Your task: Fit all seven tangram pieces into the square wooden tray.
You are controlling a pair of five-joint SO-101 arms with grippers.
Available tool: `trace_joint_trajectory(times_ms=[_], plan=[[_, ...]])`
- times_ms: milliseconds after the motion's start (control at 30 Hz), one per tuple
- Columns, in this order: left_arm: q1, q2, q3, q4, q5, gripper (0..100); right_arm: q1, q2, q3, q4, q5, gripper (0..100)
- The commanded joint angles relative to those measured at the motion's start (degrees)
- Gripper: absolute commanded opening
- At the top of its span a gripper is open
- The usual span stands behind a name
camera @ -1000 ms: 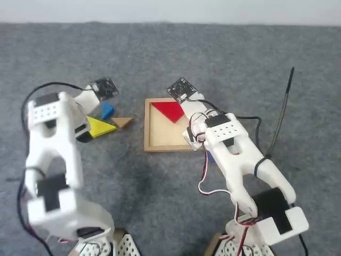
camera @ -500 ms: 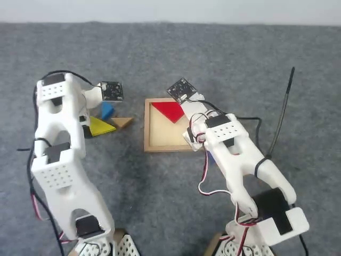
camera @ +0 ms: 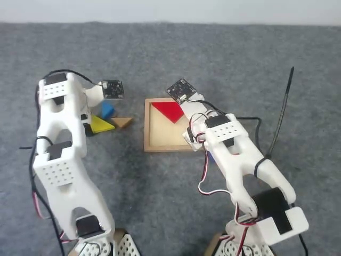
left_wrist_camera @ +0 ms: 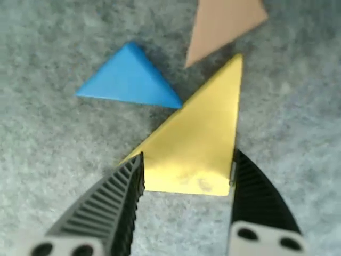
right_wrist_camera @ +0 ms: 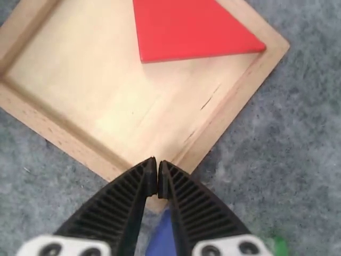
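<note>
Since a second ago the left arm point(camera: 58, 138) has swung up from a folded crouch to a long reach toward the loose pieces; over the last half second it has barely shifted. The right arm point(camera: 234, 154) and all pieces have stayed put.

Left gripper point(left_wrist_camera: 184, 165): pointed down at the carpet point(camera: 240, 64), jaws spread, one finger at each side of the yellow triangle's point(left_wrist_camera: 197, 144) wide end, close against its edges. Cannot tell whether they press it. The triangle lies flat.

Right gripper point(right_wrist_camera: 157, 170): clenched, tips together with nothing between them, hanging over the near rim of the square wooden tray point(right_wrist_camera: 240, 101). A blue piece point(right_wrist_camera: 160, 234) lies on the carpet under it, outside the tray.

Pieces: red triangle point(right_wrist_camera: 192, 26) flat in the tray's far corner, the rest of the floor bare wood. Blue triangle point(left_wrist_camera: 130, 80) just beside the yellow one, corner near its long edge. Tan triangle point(left_wrist_camera: 224, 24) near the yellow tip, on the tray side.
</note>
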Motion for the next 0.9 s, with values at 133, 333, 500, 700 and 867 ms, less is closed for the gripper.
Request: trace_joint_trajectory(times_ms=[133,333,500,700,867], plan=[[-2.99,-0.7,-0.75,13.71,10.11,25,0.22,-2.95,-0.53,-0.4,1.05,1.0],[-4.31,-0.7,-7.25,18.55,18.2,25,0.4,-2.95,-0.53,-0.4,1.14,1.0],[-1.14,-0.18,-16.13,17.85,36.66,25,0.57,-2.95,-0.62,-0.66,0.97,1.0],[0.53,0.0,-21.41,7.91,66.46,25,0.48,-2.86,-0.62,-0.75,0.97,1.0],[0.18,4.04,-20.97,-2.37,93.36,21,0.31,-2.95,-0.62,-0.48,1.14,1.0]])
